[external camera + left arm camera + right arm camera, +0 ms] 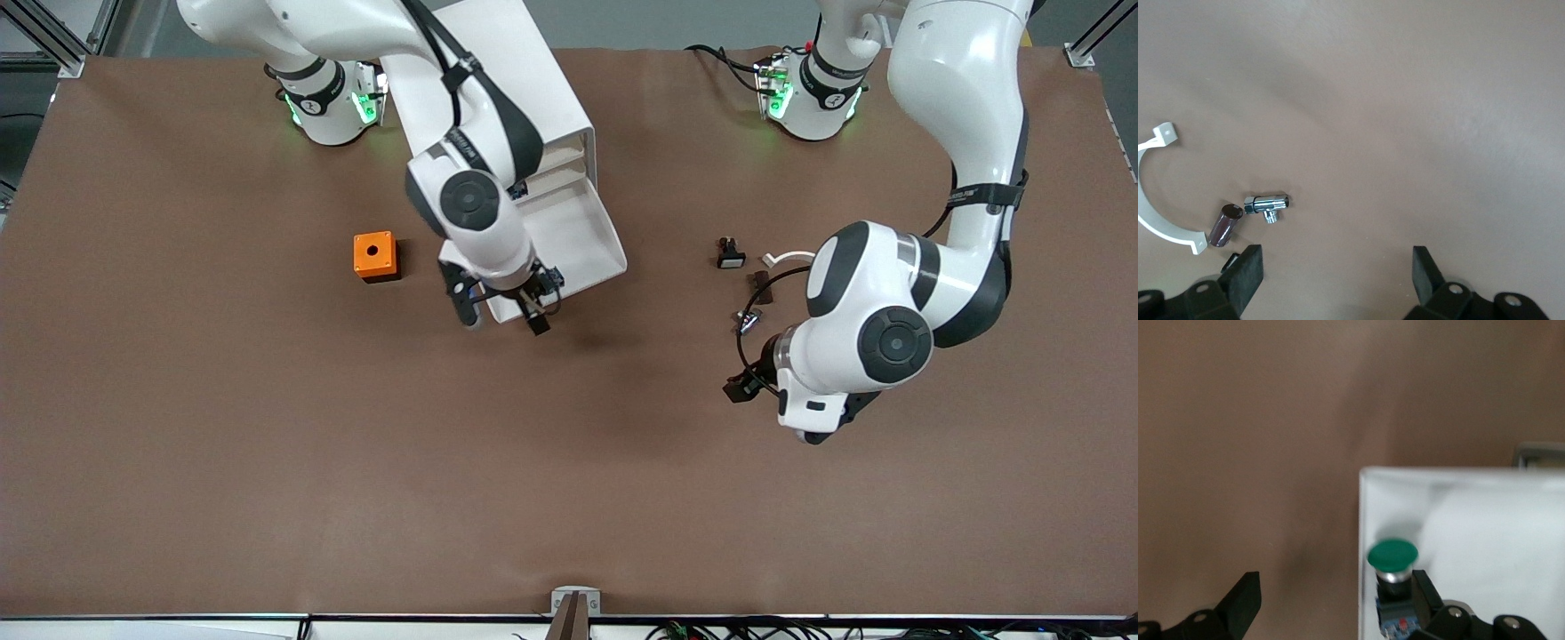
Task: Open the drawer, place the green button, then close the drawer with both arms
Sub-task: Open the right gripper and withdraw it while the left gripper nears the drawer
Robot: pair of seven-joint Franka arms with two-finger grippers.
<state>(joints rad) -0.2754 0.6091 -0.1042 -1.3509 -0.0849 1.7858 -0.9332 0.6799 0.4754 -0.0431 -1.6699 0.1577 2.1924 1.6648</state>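
The drawer (578,227) stands pulled out of the white cabinet (507,80). My right gripper (500,313) hangs open over the drawer's front corner, one finger above the table and the other finger (1426,593) above the drawer (1485,520). The green-capped button (1393,557) is inside that corner, close against the inner finger and gripped by nothing. In the front view the button (551,277) shows as a dark blue-black body by the lip. My left gripper (751,380) waits open over bare table toward the left arm's end, and its wrist view shows the left gripper (1337,273) with nothing between its fingers.
An orange cube (375,256) sits beside the cabinet toward the right arm's end. Near the left arm lie a white-capped black button (731,255), a white curved clip (1155,213), a dark cylinder (1225,225) and a metal fitting (1268,202).
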